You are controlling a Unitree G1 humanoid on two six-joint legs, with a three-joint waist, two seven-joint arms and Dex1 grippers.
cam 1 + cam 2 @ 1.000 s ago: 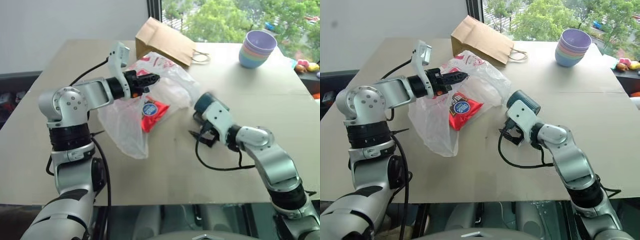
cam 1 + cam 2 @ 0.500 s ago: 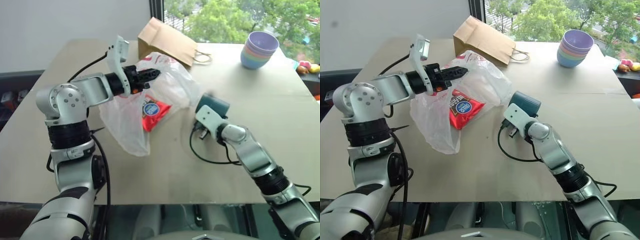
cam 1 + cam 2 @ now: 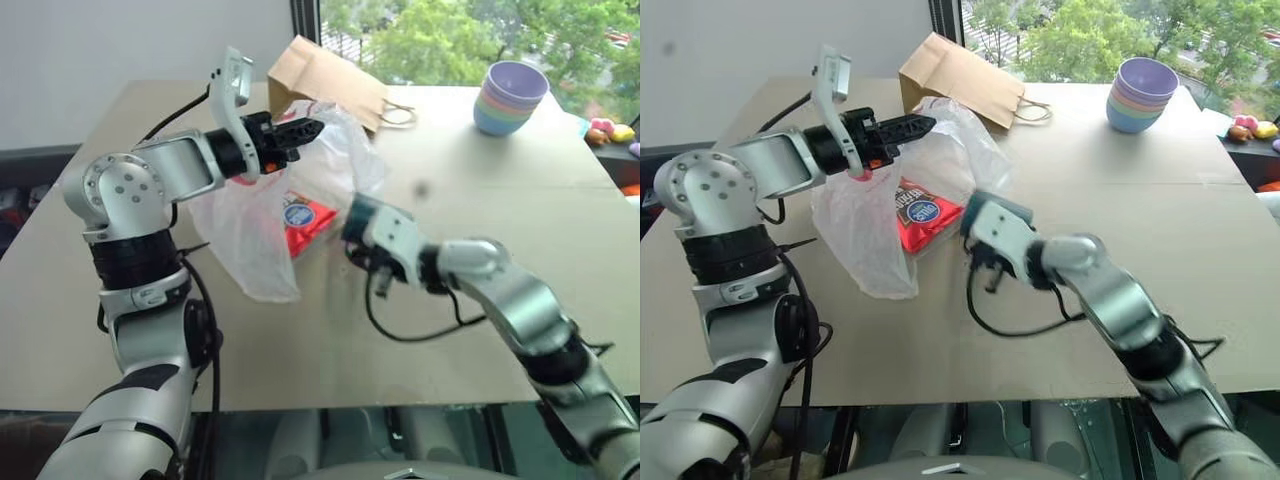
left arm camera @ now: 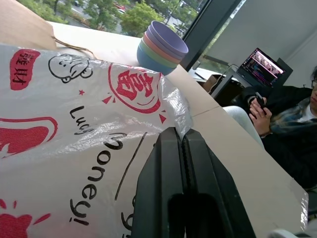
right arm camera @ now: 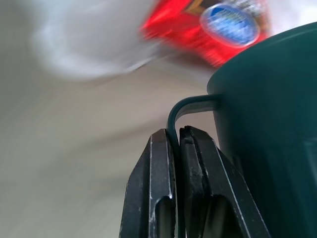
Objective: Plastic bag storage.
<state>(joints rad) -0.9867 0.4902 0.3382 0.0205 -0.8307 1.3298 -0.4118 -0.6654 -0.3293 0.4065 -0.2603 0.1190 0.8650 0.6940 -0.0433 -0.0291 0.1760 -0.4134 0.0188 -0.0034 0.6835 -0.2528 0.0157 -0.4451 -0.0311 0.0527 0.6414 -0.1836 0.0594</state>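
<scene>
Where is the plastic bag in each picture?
Left eye view: bag hangs from left gripper, centre-left.
Right eye view: bag centre-left too.
Left wrist view: printed bag behind the gripper, bowls beyond.
Right wrist view: white blur beyond the cup, by the packet.
Landmark: the red packet, by the bag in both eye views.

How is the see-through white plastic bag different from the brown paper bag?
The thin crinkly white plastic bag is see-through, showing a red snack packet inside; the stiff brown paper bag hides whatever it holds. The plastic bag is held up at its top by the left end effector; the paper bag lies on its side on the table, untouched. Both are carrier bags with handles.
</scene>
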